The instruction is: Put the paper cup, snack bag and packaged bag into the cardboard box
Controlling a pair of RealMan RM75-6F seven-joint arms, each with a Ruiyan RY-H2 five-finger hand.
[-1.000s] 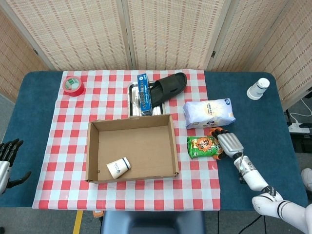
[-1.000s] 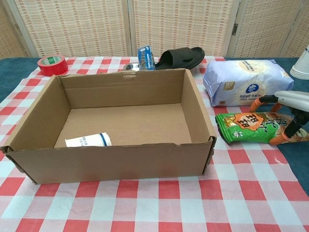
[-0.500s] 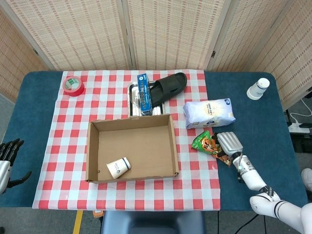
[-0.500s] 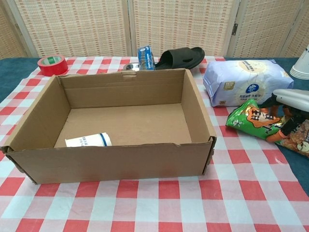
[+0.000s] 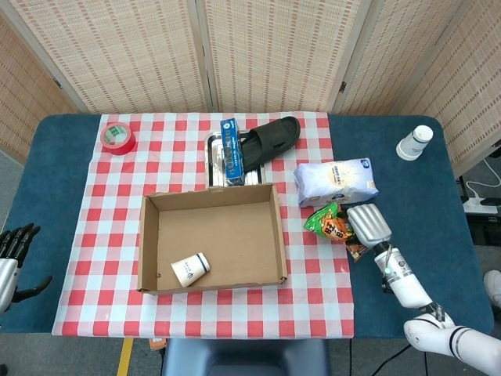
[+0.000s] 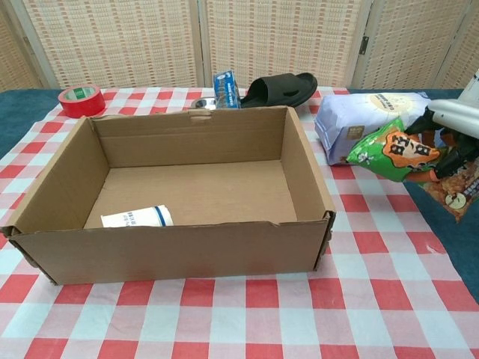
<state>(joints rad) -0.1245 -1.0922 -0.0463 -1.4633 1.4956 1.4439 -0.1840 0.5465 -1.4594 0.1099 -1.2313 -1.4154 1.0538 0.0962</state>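
Open brown cardboard box (image 5: 211, 235) sits on the red-and-white checked cloth (image 5: 102, 227) over the blue counter (image 5: 55, 180); inside it only a white paper cup with a blue band (image 5: 190, 269), lying on its side in the near-left corner. My right hand (image 5: 366, 225) grips the green snack bag with orange print (image 5: 333, 225), fingers closed round its right half, bag clear of the cloth and tilted, just right of the box's right wall, not over the opening. White packaged bag with blue print (image 5: 337, 180) lies flat on the cloth just behind the snack bag, outside the box. My left hand (image 5: 14, 244) is at the far left counter edge, fingers apart, holding nothing. Behind the box: a metal tray (image 5: 213, 149) carrying a blue rectangular carton (image 5: 231, 147), with a black slipper (image 5: 271, 138) lying partly over its right side. Red tape roll (image 5: 118, 138) at the far-left cloth corner; second white paper cup (image 5: 414, 142) upside down far right on the counter. Versus a second ago: snack bag lay flat on the cloth under my right hand, now it's lifted and nearer the packaged bag; cup in box, left hand unchanged.
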